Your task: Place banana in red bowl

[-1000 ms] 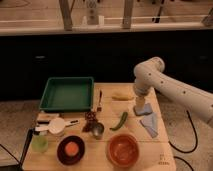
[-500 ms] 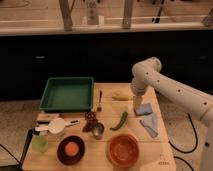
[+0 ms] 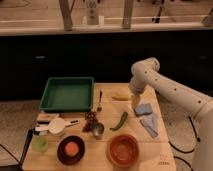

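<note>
Tool [image 3: 135,101] wide, empty, at banana's [image 3: 120,96] 3 o'clock. Banana lies on surface [image 3: 161,146], red bowl [image 3: 123,150] toward 6 o'clock. Shift toward 9, straddle short axis, descend before closing; avoid chili [image 3: 119,121].

My tool [image 3: 135,102] hangs at the banana's [image 3: 120,96] right end and covers its tip. My arm [image 3: 180,95] runs off the right edge. The table's [image 3: 165,150] front edge is cut off below. The dark clutter [image 3: 90,120] beside the cup [image 3: 98,131] I cannot make out.
</note>
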Tool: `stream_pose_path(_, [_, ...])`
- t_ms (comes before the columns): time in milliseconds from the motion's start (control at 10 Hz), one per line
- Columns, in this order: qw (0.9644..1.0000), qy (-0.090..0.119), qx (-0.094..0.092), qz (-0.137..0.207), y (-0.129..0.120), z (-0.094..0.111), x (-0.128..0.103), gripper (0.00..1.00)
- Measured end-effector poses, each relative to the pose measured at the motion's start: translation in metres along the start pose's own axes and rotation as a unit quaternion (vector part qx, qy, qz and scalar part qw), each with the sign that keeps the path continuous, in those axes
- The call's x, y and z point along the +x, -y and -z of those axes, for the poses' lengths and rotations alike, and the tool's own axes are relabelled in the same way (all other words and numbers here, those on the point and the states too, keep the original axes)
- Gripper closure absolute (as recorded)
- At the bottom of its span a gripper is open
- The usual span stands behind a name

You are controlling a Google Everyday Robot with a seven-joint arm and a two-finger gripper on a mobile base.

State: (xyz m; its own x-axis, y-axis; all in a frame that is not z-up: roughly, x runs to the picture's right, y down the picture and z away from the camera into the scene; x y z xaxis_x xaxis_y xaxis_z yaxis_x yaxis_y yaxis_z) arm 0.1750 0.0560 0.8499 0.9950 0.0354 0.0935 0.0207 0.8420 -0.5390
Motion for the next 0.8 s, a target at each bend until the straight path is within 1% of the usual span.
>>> stream_pose_path(500, [0.9996, 0.025, -0.01, 0.011, 0.011, -0.019, -0.002, 0.2])
stream_pose_path(800, [0.999, 0.041, -0.018, 0.01, 0.015, -0.028, -0.002, 0.2])
